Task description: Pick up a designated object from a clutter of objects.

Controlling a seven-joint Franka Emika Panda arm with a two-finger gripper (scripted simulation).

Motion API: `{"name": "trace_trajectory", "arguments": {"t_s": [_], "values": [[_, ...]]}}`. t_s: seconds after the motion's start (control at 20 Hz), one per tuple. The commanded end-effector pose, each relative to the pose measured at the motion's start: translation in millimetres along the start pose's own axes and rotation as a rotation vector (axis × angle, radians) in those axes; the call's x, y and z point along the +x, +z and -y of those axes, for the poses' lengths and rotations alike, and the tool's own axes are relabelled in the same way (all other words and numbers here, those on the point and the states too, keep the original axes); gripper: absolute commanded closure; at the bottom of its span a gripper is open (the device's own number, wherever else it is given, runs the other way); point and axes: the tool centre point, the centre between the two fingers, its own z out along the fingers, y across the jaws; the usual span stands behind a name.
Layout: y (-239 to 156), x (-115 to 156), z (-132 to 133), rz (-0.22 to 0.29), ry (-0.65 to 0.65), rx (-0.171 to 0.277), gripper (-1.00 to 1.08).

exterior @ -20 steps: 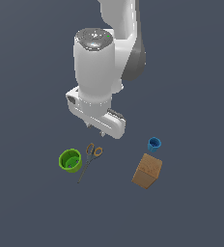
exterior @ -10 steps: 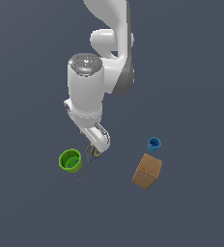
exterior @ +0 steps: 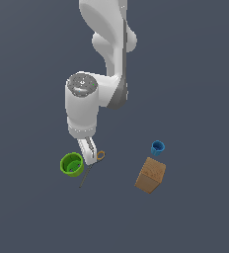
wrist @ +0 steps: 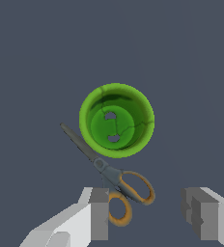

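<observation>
Green cup (exterior: 71, 164) is what I'm after, and it's sitting upright on the dark grey floor (exterior: 195, 74), mouth up, with nothing holding it. From my exterior view the gripper (exterior: 89, 157) hangs low just beside the cup on that view's right, over the orange-handled scissors (exterior: 97, 157). On the wrist view I'm looking straight down into the cup (wrist: 117, 120), and I can see two pale spots on its inside bottom. The scissors (wrist: 115, 181) lie right against its rim, blades running past one side of the cup, orange loops ending up near one finger (wrist: 98, 212). Fingers are spread wide with nothing between them except bare floor and part of a scissor handle. Well off toward the exterior view's right are the small blue cup (exterior: 157, 147) and the brown wooden block (exterior: 151, 175), close together.
</observation>
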Motion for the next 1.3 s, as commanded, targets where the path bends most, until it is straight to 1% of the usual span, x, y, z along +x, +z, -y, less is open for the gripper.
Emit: {"name": "trace_trajectory", "arguments": {"t_s": [0.0, 0.3, 0.6, 0.9, 1.25], "values": [[11.6, 5.7, -3.8, -0.013, 0.065, -0.007, -0.20], [36.1, 17.5, -13.1, -0.042, 0.203, -0.020, -0.20], [52.2, 25.1, -20.0, -0.063, 0.293, -0.027, -0.20], [60.1, 28.8, -23.6, -0.074, 0.338, -0.030, -0.20], [63.9, 29.0, -23.9, -0.074, 0.340, -0.031, -0.20]]}}
